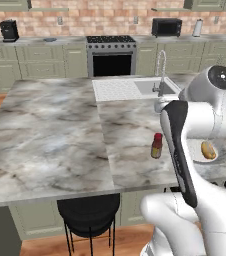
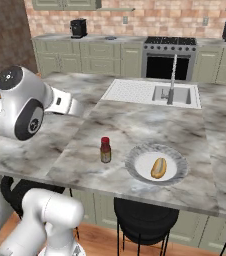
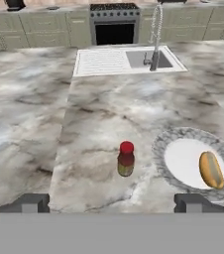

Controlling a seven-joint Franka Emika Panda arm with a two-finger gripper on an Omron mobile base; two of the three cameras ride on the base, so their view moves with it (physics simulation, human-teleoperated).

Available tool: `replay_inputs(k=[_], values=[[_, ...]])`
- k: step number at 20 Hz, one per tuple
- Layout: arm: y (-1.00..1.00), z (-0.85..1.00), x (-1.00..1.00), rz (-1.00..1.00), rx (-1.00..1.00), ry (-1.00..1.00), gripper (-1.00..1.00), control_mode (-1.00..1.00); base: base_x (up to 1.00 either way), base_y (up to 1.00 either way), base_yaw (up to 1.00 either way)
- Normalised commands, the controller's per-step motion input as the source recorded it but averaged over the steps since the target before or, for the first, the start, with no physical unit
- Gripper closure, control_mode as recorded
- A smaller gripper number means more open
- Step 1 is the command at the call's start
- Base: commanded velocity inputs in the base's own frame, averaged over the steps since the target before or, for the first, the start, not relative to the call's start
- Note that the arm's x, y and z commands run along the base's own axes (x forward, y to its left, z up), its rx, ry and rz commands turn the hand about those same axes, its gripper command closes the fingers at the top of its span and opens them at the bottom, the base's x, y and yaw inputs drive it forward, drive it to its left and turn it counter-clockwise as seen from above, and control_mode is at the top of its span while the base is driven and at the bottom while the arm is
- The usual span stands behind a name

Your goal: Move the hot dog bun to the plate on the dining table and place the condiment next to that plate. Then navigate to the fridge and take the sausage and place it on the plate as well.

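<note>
Marble covered the long dining table [image 2: 135, 120], with a sink [image 2: 177, 94] set into its far side and a stove [image 2: 170, 52] against the brick wall beyond. On the near right part of the table sat the plate [image 2: 177, 159], and the bun [image 2: 158, 168] lay on its white middle, so that part of the job looked done. The condiment bottle [image 2: 105, 150] stood upright just to the left of the plate, near it but not touching (red cap up, as it should be for a thing set down to stay). That too read as finished.

The gripper [image 3: 111, 202] hung back over the near edge of the table, its fingertips [image 3: 32, 202] spread wide and holding nothing. With both things placed, the empty hand suited what I judged was left: driving to the fridge for the sausage, which I could not see from this spot.
</note>
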Motion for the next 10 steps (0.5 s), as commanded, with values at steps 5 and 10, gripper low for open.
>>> replay_inputs(k=[5, 10], values=[[0.00, -0.23, -0.95, -0.20, 0.03, -0.12, -1.00, -1.00, 0.00, 0.00, 0.00], [0.00, -0.02, -0.61, -0.09, 0.04, -0.04, -1.00, -1.00, 0.00, 0.00, 0.00]])
